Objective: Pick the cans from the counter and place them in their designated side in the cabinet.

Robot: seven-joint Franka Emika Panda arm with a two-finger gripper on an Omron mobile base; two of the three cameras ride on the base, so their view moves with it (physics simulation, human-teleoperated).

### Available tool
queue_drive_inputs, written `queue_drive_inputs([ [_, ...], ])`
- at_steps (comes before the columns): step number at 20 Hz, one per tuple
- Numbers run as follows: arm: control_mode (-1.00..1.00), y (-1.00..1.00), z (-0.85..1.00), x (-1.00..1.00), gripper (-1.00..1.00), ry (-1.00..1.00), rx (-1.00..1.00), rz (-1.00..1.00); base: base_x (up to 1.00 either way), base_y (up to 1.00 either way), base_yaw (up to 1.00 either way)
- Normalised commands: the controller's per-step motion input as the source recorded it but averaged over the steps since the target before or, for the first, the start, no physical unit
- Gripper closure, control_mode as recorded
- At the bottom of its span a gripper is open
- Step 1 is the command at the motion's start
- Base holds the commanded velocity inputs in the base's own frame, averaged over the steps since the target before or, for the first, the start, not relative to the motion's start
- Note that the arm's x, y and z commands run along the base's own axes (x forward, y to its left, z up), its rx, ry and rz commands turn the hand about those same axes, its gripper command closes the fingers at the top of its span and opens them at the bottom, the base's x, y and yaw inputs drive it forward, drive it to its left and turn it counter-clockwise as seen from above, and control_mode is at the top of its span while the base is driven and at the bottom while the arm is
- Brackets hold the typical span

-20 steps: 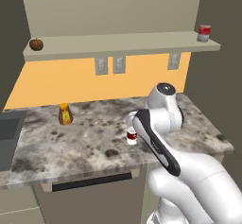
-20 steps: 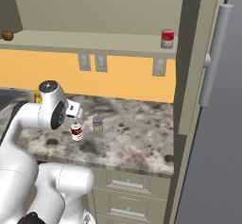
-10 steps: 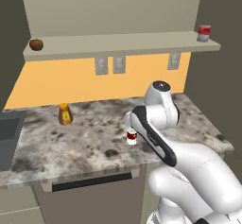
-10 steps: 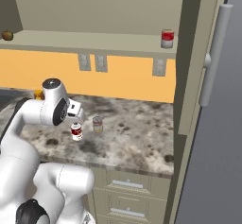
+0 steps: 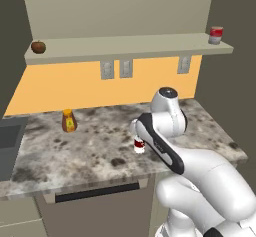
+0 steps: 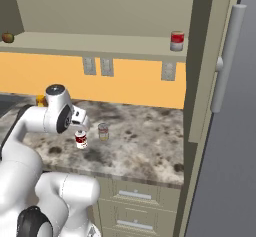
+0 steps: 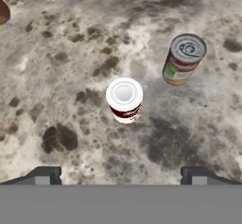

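Note:
Two cans stand upright on the speckled counter (image 7: 71, 48). The dark red over white can (image 7: 124, 99) is just ahead of my gripper (image 7: 121, 175), centred between the two spread fingertips (image 7: 45, 175). The silver-grey can with the green-and-orange label (image 7: 184, 59) stands beyond it to the right. The gripper is open, holds nothing and hovers above the red-and-white can (image 6: 80, 139), with the silver can (image 6: 103, 131) beside it. In the left base view my forearm hides most of the hand, and the red-and-white can (image 5: 139, 144) peeks out at its left. Above runs the cabinet's beige shelf board (image 5: 125, 46), whose right-hand end (image 6: 155, 45) is bare up to a red can.
A brighter red-and-grey can (image 5: 216, 35) stands at the shelf's far right end and an apple (image 5: 38, 46) at its left end. An orange bottle (image 5: 68, 121) stands on the counter to the left, near a sink (image 5: 7, 143). A tall unit with a long handle (image 6: 227, 56) rises on the right.
The arm has edged slightly toward the cans. Both cans stand where they were and the jaws stay open.

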Motion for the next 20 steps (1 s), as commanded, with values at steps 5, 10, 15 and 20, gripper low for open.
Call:
queue_drive_inputs([
  [5,-1.0,0.0,-0.11,0.02,-1.0,-0.02,0.0,0.0,0.0,0.0,0.0],
  [10,-1.0,0.0,-0.11,0.04,-1.0,-0.02,0.0,0.0,0.0,0.0,0.0],
  [15,-1.0,0.0,-0.09,0.05,-1.0,0.0,0.0,0.0,0.0,0.0,0.0],
  [20,-1.0,0.0,-0.07,0.09,-1.0,0.0,0.0,0.0,0.0,0.0,0.0],
])
